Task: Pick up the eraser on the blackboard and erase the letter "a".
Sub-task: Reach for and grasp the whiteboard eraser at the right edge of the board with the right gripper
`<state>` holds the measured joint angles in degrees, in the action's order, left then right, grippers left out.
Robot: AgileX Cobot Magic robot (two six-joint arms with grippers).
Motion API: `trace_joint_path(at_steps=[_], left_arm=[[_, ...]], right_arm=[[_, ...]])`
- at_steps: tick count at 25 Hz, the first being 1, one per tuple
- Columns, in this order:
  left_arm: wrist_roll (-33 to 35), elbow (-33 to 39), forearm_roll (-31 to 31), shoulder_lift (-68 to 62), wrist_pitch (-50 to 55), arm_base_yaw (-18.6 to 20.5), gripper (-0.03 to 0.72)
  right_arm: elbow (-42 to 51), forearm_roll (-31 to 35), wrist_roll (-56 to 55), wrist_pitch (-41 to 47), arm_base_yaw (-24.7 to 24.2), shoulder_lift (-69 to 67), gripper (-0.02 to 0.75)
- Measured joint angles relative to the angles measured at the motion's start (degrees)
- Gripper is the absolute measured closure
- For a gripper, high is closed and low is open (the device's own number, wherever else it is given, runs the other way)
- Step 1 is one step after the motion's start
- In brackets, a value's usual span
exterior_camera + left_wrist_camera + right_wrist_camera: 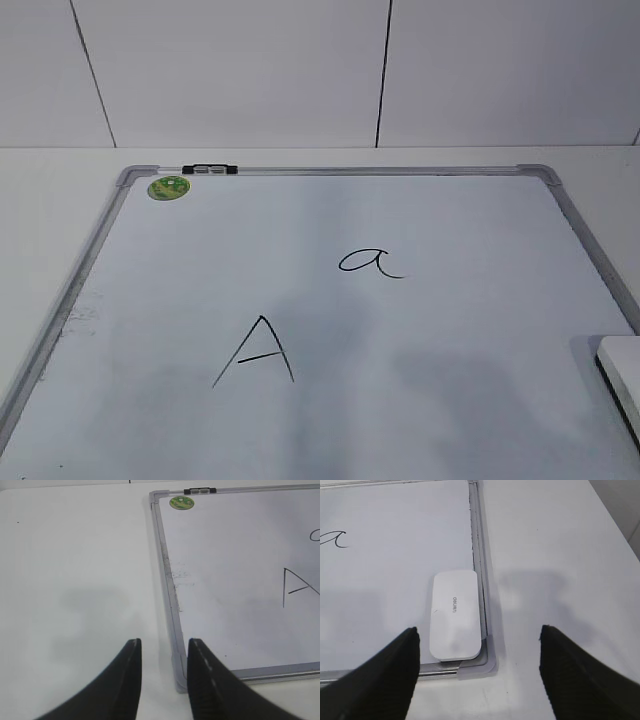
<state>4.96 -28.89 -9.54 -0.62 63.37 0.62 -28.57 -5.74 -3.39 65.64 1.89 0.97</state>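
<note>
The blackboard (450, 330) is a white board with a grey frame, lying flat on the table. The letter "a" (368, 262) is written near its middle; only its tail shows in the right wrist view (335, 538). The eraser (456, 614) is a white rounded block lying in the board's near right corner; its edge shows at the right in the exterior view (624, 380). My right gripper (478, 639) is open wide, above and just short of the eraser. My left gripper (164, 644) is open and empty over the board's near left corner. Neither arm shows in the exterior view.
A larger capital "A" (258, 352) is drawn left of the "a". A green round sticker (169, 187) and a black clip (210, 168) sit at the board's far left corner. White table (75, 580) surrounds the board; a white wall stands behind.
</note>
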Motion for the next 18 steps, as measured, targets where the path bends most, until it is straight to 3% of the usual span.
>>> trace_joint_path(at_steps=[5, 18], left_arm=[[0.0, 0.0, 0.0, 0.0, 0.0, 0.0, 0.454], [0.0, 0.0, 0.0, 0.0, 0.0, 0.0, 0.453]], right_arm=[[-2.4, 0.0, 0.2, 0.2, 0.0, -2.9, 0.146], [-13.2, 0.0, 2.1, 0.8, 0.0, -28.4, 0.146]])
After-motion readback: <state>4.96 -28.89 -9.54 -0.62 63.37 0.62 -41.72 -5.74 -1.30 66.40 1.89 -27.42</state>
